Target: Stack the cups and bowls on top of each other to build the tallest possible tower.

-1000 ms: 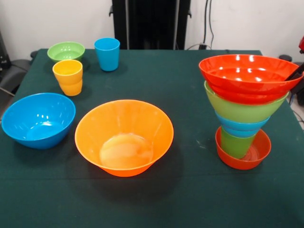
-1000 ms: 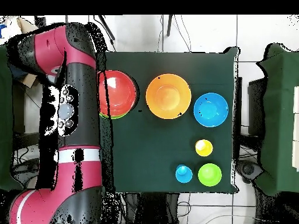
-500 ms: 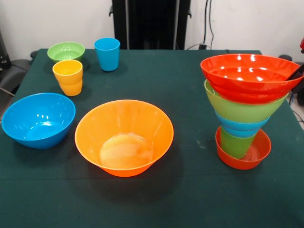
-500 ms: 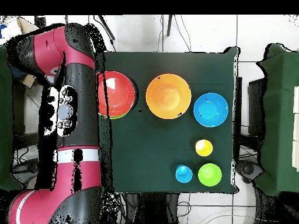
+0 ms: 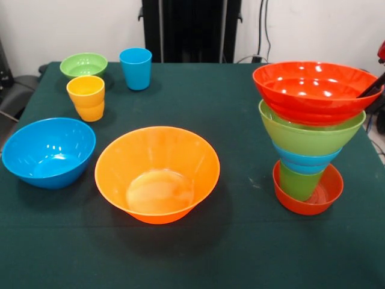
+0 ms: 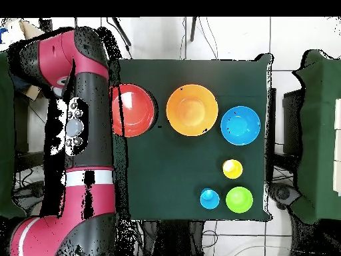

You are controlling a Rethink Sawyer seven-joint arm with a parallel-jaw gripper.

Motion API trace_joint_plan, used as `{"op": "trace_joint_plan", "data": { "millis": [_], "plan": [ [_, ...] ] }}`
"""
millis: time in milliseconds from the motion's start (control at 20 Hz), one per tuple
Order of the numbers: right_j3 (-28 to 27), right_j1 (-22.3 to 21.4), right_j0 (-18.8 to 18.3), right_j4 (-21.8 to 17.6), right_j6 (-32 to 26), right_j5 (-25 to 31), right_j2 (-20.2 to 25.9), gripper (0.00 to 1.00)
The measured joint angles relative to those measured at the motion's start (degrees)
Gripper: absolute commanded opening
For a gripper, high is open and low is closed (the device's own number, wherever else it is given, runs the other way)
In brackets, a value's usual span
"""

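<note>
Big red bowl (image 5: 314, 90) sits atop the tower (image 5: 308, 144), a bit lifted/tilted over the green bowl (image 5: 310, 139); a dark bit of the hand (image 5: 372, 87) touches its rim, grip can't be told. Placing step; next pick likely the orange bowl (image 5: 157, 173) beside tower, needs centring.

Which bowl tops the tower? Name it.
The large red bowl is highest in the tower, resting above the green bowl. The big orange bowl and blue bowl sit loose on the table.
</note>
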Motion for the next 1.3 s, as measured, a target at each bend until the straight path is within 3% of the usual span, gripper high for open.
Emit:
{"op": "trace_joint_plan", "data": {
  "millis": [950,1300],
  "plan": [
    [2.63,-0.67,0.04,0.01,0.00,0.20,0.02,0.00],
    [7.07,-2.08,0.49,0.00,0.00,0.20,0.28,0.00]
  ]
}}
